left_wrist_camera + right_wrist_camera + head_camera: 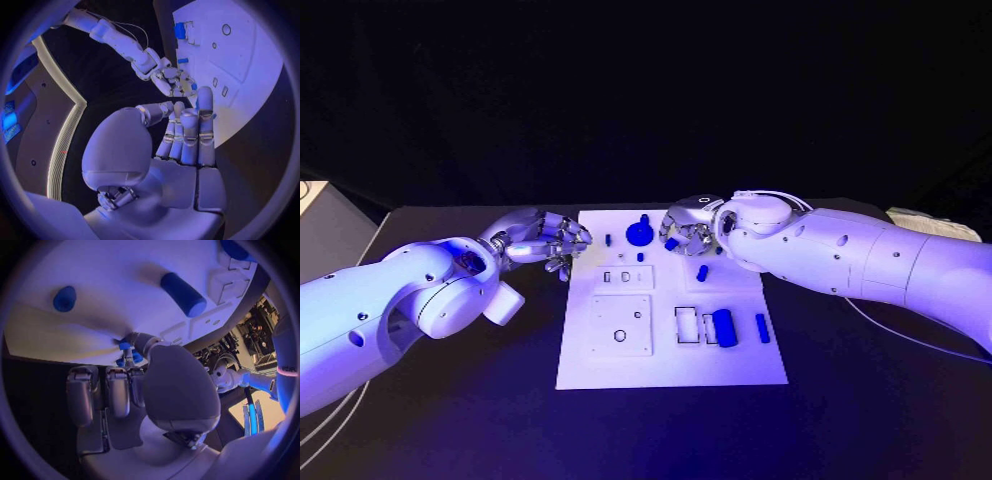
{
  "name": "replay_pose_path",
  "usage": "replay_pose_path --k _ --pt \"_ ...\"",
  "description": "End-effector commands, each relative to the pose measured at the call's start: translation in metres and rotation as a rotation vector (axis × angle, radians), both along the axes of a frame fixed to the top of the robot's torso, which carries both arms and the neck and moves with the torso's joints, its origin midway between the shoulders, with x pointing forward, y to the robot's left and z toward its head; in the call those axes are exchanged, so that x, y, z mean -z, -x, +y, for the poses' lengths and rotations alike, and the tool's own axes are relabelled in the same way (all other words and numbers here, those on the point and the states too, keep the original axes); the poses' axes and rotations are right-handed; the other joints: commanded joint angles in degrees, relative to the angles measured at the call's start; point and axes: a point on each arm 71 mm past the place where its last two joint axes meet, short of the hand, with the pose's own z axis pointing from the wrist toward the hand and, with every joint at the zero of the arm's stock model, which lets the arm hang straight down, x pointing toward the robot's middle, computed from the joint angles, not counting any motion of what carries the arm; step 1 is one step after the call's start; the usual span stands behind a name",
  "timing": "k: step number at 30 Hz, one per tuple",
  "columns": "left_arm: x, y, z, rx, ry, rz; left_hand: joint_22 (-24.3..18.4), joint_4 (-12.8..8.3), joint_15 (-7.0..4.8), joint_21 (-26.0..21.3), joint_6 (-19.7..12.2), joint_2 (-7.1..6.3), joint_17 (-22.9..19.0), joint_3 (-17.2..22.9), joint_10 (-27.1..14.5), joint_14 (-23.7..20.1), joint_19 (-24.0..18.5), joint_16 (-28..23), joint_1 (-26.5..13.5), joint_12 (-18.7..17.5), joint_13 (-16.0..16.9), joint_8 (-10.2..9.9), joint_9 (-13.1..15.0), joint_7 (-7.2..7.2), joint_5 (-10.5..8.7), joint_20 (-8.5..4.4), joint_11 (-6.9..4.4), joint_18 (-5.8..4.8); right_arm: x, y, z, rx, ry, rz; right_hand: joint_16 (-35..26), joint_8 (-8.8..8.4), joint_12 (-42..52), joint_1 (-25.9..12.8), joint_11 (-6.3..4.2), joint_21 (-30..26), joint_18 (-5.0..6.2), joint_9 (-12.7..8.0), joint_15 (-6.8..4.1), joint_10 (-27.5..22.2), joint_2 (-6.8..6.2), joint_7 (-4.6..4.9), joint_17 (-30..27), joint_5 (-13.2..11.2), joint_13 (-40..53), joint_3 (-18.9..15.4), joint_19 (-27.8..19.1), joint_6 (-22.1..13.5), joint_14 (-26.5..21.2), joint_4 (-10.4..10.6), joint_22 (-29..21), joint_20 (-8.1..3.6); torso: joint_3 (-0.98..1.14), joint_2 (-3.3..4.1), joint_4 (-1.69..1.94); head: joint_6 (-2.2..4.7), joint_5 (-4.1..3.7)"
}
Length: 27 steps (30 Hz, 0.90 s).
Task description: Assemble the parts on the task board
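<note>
Task board (672,350) lies mid-surface (877,400); we note the right hand (689,228) over its far end pinching a small blue part (125,346) in its fingers, left hand (542,240) beside its far left edge, fingers partly curled, empty.

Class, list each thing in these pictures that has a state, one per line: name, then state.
left hand: fingers apart, holding nothing, at the task board's left edge
right hand: pinching a small blue part
task board: flat on the table
blue cylinder: lying on the task board

black table (877,400), dark backdrop, blue light
</note>
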Motion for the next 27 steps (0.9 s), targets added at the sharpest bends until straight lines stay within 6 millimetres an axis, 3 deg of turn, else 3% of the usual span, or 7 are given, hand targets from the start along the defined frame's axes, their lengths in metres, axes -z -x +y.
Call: replay_pose_path --k 1,11,20,27 --pt "-0.001 0.000 -0.001 0.006 0.012 -0.003 -0.1 0.1 0.07 -0.3 0.0 0.34 -0.1 -0.3 -0.3 -0.2 -0.1 -0.3 0.5 -0.3 -0.2 -0.3 -0.1 0.49 -0.19 0.44 0.12 0.77 0.006 0.000 -0.004 0.009 0.038 0.013 0.4 0.66 0.4 0.2 0.39 0.4 -0.33 0.2 0.02 4.0 -0.04 -0.07 10.9 -0.9 13.1 0.1 5.3 0.8 5.0 -0.2 13.5 -0.11 0.01 0.00 0.03 -0.02 -0.10" --pt "0.000 0.001 -0.001 0.010 0.013 0.004 -0.1 0.2 0.08 -0.3 0.0 0.40 -0.2 -0.4 -0.3 -0.3 -0.1 -0.4 0.5 -0.3 -0.2 -0.3 -0.2 0.51 -0.19 0.46 0.13 0.77 0.001 -0.001 -0.004 0.046 0.006 -0.064 0.4 1.21 0.7 -0.7 1.05 0.4 -0.34 0.5 0.21 4.3 1.01 0.18 11.0 -1.8 13.4 0.2 5.3 1.8 5.0 0.2 13.5 0.00 -0.06 -0.05 0.09 -0.09 -0.12" --pt "0.001 0.001 -0.001 0.013 0.011 0.011 -0.2 0.2 0.10 -0.3 0.0 0.42 -0.2 -0.4 -0.3 -0.3 -0.1 -0.4 0.5 -0.3 -0.3 -0.3 -0.3 0.53 -0.19 0.47 0.16 0.77 -0.003 -0.002 -0.006 0.080 -0.020 -0.120 0.3 1.08 0.7 -1.2 1.40 0.4 -0.33 0.5 0.34 4.3 0.83 0.49 10.9 -1.8 13.4 -0.1 5.3 1.5 5.0 0.4 13.5 0.07 -0.04 -0.07 0.02 -0.09 -0.06" --pt "0.002 0.001 0.000 0.013 0.008 0.018 -0.2 0.3 0.13 -0.4 -0.1 0.45 -0.3 -0.5 -0.4 -0.3 -0.1 -0.4 0.5 -0.3 -0.4 -0.3 -0.4 0.58 -0.20 0.50 0.20 0.77 -0.005 -0.001 -0.005 0.084 -0.038 -0.145 0.3 3.21 0.9 -1.6 2.08 0.3 -0.31 1.5 0.84 4.4 3.02 1.16 11.0 -2.0 13.5 0.9 5.3 5.0 5.0 0.6 13.5 0.53 -0.03 -0.07 0.03 -0.07 -0.18"
